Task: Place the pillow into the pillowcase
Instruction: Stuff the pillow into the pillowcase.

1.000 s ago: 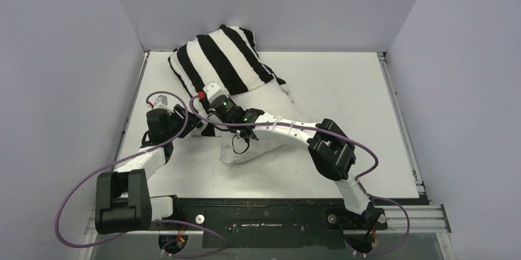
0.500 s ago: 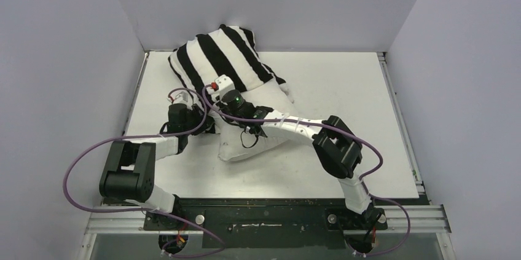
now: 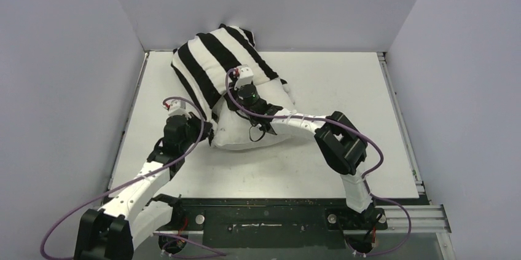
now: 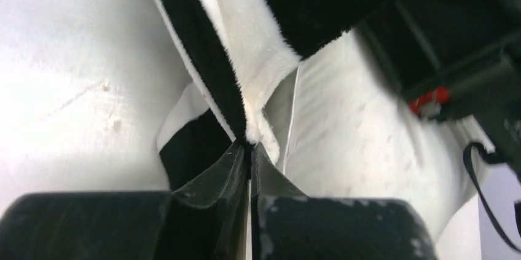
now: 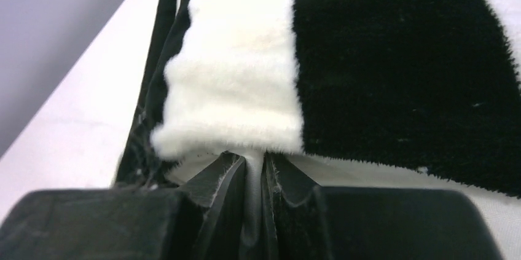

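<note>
The black-and-white striped pillowcase [image 3: 215, 57] lies at the back left, its open end facing the arms. The off-white pillow [image 3: 236, 140] is partly inside it, with its near end sticking out. My left gripper [image 3: 207, 130] is at the left side of the opening. In the left wrist view the left gripper [image 4: 250, 144] is shut on the furry edge of the pillowcase [image 4: 246, 57], beside the pillow [image 4: 356, 131]. My right gripper [image 3: 236, 85] lies on top of the pillow at the opening's edge. Seen from the wrist, the right gripper [image 5: 253, 157] pinches a fold of smooth pillow fabric just under the pillowcase [image 5: 399, 57].
The white table [image 3: 344, 100] is boxed in by grey walls on the left, back and right. The pillowcase's far end rests against the back wall. A black rail [image 3: 270, 211] with the arm bases runs along the near edge. Purple cables loop off both arms.
My left gripper has shifted along the opening and shut on the pillowcase edge. My right gripper has moved back, and the pillow's near corner has slid further toward the pillowcase.
</note>
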### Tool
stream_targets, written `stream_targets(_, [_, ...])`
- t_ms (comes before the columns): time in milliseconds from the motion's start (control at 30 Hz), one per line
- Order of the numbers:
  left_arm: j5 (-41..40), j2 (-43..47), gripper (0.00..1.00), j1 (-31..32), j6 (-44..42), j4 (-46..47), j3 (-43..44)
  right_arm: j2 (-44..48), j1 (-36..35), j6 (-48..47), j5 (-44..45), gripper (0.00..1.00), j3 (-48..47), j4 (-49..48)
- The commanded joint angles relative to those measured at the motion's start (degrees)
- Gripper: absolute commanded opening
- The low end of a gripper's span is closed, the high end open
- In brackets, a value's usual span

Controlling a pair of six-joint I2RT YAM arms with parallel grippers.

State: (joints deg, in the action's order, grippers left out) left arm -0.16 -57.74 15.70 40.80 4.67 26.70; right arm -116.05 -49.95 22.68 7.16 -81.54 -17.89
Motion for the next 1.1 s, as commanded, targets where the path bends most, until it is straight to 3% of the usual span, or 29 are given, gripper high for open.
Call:
stream_targets(0, [-1.4,5.7,0.0,3.6,6.4,-8.7,-4.5,-4.7,3.7,6.3,7.2,0.0,-1.7,-11.5])
stream_targets(233, [-3.3,5.8,0.0,7.7,11.9,-9.5,-7.2,-7.5,5.6,14.0,9.9,0.0,1.9,-22.1])
stream_targets(433, [-9.9,13.0,0.0,11.6,16.2,-17.2,-7.2,-11.4,8.5,8.7,-2.9,0.0,9.0,-43.5])
stream_targets(633, [-16.7,18.4,0.0,14.1,18.7,-23.2,-6.3,-11.0,10.1,5.4,-14.6,0.01,12.8,-49.1])
stream_targets(767, [-15.1,18.2,0.0,14.5,13.1,-18.7,-4.9,-4.1,10.2,4.4,-17.6,0.23,17.5,-44.5])
stream_targets(833, [-15.0,16.7,0.12,14.4,6.4,-16.5,-1.8,0.7,10.3,4.0,-18.9,0.29,20.6,-41.9])
stream_targets(933, [-16.4,12.5,0.35,14.3,-4.5,-13.9,5.2,7.7,11.0,5.5,-23.6,0.45,25.4,-37.5])
stream_targets(1067, [-16.7,3.9,0.47,13.9,-18.4,-10.7,16.7,17.9,12.0,5.3,-25.8,0.59,29.5,-29.0])
